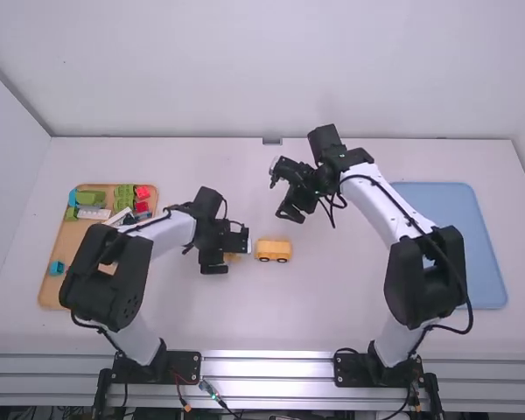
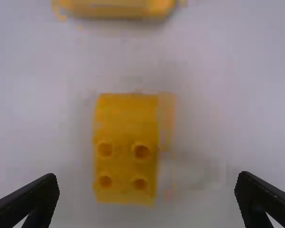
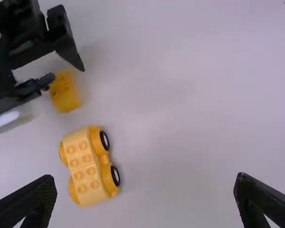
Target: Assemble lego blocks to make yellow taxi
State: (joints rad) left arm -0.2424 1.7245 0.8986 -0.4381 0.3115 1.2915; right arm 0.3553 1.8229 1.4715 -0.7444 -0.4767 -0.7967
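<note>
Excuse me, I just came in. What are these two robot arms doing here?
They seem to be building a toy taxi. The left claw is open at a yellow block, not gripping it. The wheeled car base stands nearby. The right claw, also open, hovers empty. More blocks lie in the tray.

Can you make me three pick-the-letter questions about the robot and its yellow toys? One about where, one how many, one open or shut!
1. Where is the toy car?
A) in the wooden tray
B) on the blue tray
C) on the table

2. How many bumps show on the small block?
A) two
B) four
C) six

3. The left gripper is:
A) open
B) shut on the block
C) shut, empty

1: C, it sits on white tabletop.
2: B, two rows of two.
3: A, its fingers are wide apart.
</note>
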